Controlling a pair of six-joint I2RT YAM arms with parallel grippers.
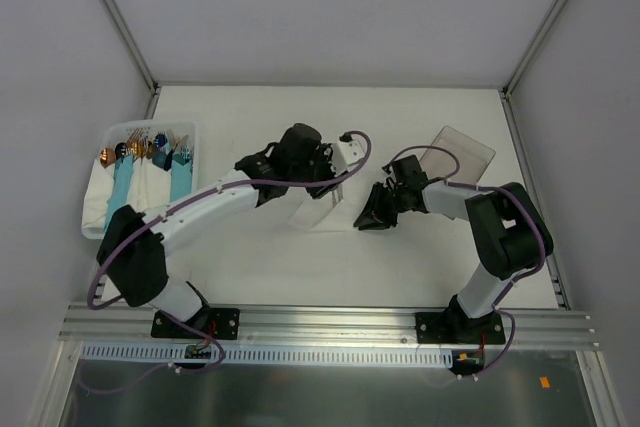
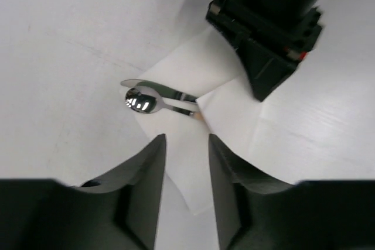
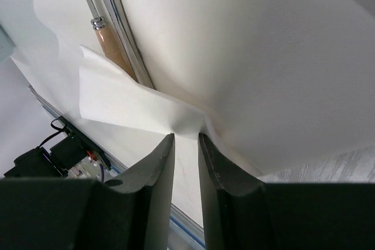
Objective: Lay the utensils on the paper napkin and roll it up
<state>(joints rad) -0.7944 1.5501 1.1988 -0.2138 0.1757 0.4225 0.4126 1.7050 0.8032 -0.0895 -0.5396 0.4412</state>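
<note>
Our right gripper [image 3: 186, 136] is part open at a fold of the thin white paper napkin [image 2: 190, 68] laid over the handles of the shiny silver utensils [image 2: 143, 102] — our left gripper [image 2: 186, 140] stands open, empty.

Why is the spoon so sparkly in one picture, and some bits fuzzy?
Left wrist view: the spoon carries white glare patches; the right claw looks soft, out of focus. Right wrist view: the paper napkin is bright, nearly washed out. Top view: even light, faint shadows.
</note>
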